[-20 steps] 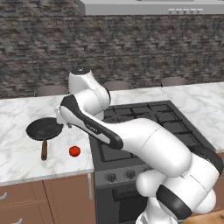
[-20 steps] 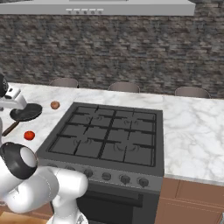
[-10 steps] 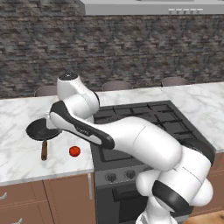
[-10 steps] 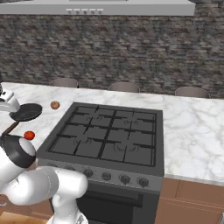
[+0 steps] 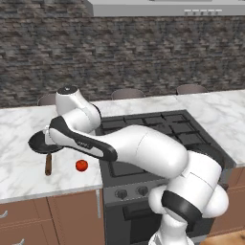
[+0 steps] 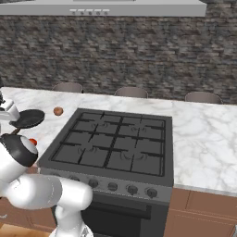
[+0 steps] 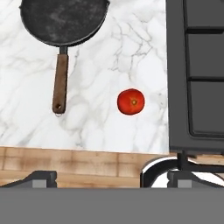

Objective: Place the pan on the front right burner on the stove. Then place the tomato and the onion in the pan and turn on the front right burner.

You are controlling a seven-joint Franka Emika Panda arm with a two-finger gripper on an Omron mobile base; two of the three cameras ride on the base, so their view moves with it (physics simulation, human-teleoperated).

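Fingertips (image 7: 41, 177) spread wide (holding nothing) above countertop (image 7: 131, 52).

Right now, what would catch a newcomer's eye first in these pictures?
The bright red tomato on the white marble counter, just left of the black stove. Next the black pan beyond it, wooden handle pointing toward the counter's front edge, with the white arm bent over both.

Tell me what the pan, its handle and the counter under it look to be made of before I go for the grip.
Pan: dull black with grey mottling, probably cast iron or dark steel.
Handle: brown and streaky, apparently wood, matte.
Counter: white with grey veins, marble-like and smooth.
It's a render, so these are looks only.
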